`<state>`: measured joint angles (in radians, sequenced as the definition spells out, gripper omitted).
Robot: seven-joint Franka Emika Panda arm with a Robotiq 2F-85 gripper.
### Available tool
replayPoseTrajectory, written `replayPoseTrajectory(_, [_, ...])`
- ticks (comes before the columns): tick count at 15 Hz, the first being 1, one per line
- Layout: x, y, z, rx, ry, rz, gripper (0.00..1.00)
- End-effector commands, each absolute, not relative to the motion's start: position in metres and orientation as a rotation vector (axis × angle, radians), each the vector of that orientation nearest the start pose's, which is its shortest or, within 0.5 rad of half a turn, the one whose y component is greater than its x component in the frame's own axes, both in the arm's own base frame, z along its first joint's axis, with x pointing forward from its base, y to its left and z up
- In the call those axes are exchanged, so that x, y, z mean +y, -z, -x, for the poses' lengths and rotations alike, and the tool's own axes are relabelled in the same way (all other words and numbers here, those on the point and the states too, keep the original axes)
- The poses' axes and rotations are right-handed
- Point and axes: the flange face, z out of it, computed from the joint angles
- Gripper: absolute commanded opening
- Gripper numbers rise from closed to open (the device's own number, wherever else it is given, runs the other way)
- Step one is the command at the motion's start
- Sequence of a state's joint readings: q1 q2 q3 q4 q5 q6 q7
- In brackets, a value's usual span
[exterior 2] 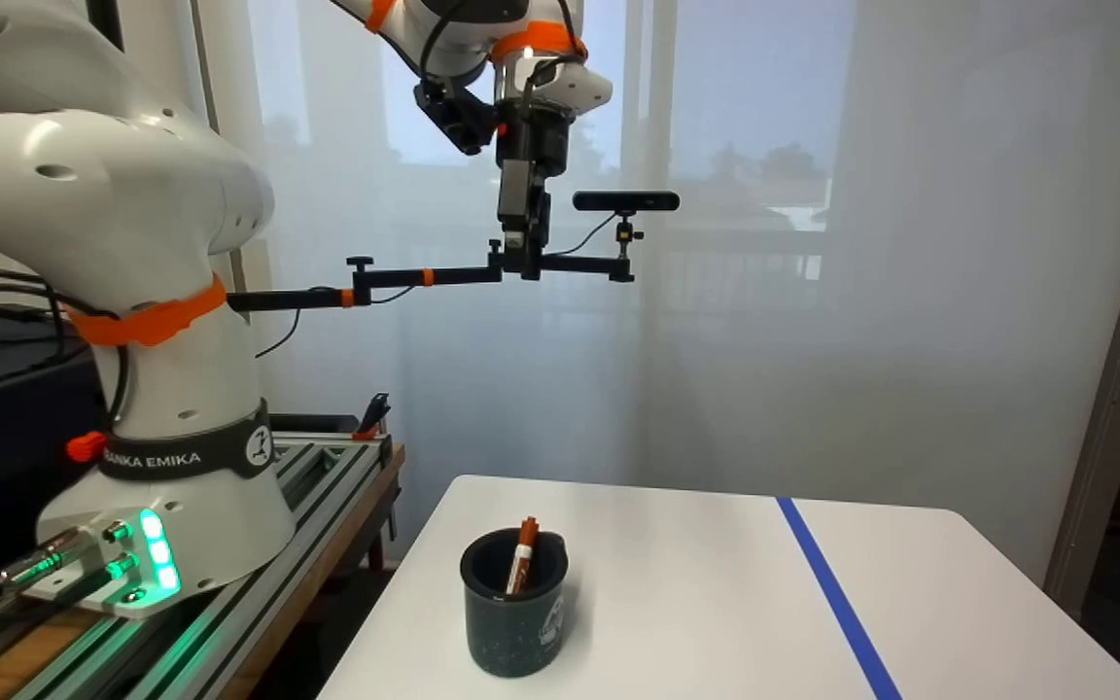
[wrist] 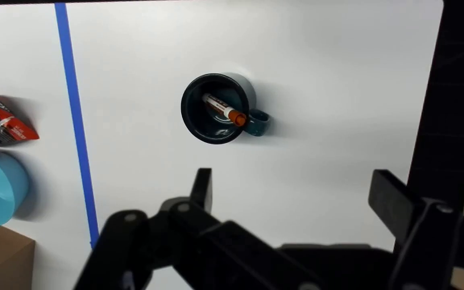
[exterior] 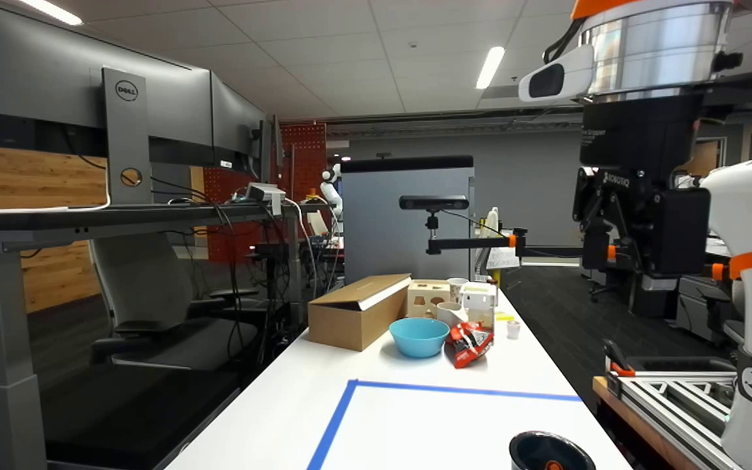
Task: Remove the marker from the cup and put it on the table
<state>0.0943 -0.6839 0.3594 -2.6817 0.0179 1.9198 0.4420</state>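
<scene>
The marker, with an orange-brown cap and a white band, leans tilted inside the dark cup. Its cap end points up near the rim on the handle side in the wrist view. The cup stands upright on the white table. In an exterior view only the upper part of the cup shows at the bottom edge. My gripper is open and empty. It hangs high above the table, apart from the cup, in both exterior views.
A light blue bowl, a red bag, a cardboard box and several small cups and boxes stand at one end of the table. Blue tape marks the tabletop. A camera sits on a thin black boom.
</scene>
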Motion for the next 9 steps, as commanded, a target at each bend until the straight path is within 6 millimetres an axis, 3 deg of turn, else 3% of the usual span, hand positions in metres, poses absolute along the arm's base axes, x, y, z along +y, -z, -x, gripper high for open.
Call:
replayPoseTrajectory(1, [0.128, -0.415, -0.311, -0.104, -0.034, 3.325, 1.00])
replayPoseTrajectory(6, [0.082, -0.393, -0.326, -0.451, -0.135, 3.153, 1.00])
replayPoseTrajectory(9, [0.051, -0.356, -0.317, -0.621, -0.276, 3.037, 1.00])
